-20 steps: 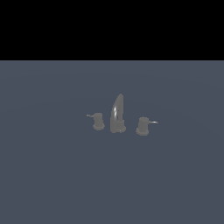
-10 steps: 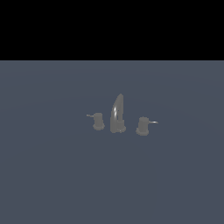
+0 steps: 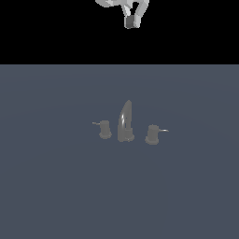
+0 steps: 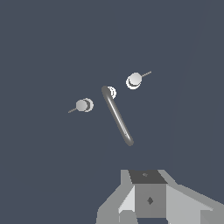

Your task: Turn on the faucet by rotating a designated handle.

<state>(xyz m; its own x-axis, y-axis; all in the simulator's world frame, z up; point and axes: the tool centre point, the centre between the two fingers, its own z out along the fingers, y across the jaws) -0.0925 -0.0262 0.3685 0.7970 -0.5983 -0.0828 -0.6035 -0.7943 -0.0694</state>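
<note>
The faucet [image 3: 125,122] stands mid-surface in the exterior view, a tall curved grey spout between two stubby knobs. The handle [image 3: 152,134] is the larger knob on the exterior view's right, its thin pale lever pointing right. The smaller knob [image 3: 104,129] is on the exterior view's left. My gripper [image 3: 131,22] hangs high above and behind the faucet, touching nothing. In the wrist view the spout [image 4: 117,116], the handle [image 4: 134,80] and the smaller knob [image 4: 84,105] are seen from above. My gripper [image 4: 148,189] shows its fingers together as one block with nothing between them.
A flat blue-grey surface [image 3: 56,186] stretches around the faucet on all sides. Black background fills the top of the exterior view. No other objects show.
My gripper has come into the top of the exterior view, where it did not show before. The faucet and both knobs have not moved.
</note>
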